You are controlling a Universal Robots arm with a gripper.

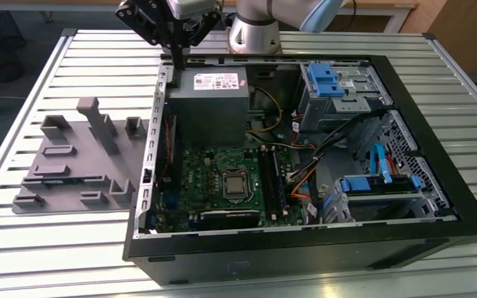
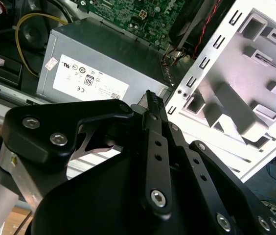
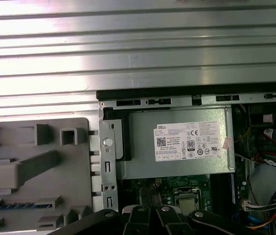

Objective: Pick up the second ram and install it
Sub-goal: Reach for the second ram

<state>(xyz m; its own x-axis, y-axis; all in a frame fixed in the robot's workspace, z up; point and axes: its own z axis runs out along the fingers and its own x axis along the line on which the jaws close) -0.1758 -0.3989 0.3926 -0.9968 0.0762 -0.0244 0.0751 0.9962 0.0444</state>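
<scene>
One thin blue ram (image 3: 11, 207) lies in the grey holder (image 3: 79, 166); the tool (image 2: 150, 98) is closed, empty.

Open computer case (image 1: 305, 242) on a slatted metal table (image 1: 56, 261).
Grey power supply (image 1: 207, 105) at the far end, green motherboard (image 1: 201, 174) nearer, blue drive brackets (image 1: 330, 81) along the exterior view's right; a grey moulded tray (image 1: 89, 158) lies beside the case on the exterior view's left.

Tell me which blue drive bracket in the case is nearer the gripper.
The blue bracket near the arm's base, level with the power supply; the other blue bracket sits at the case's opposite end, farther from the gripper.
</scene>
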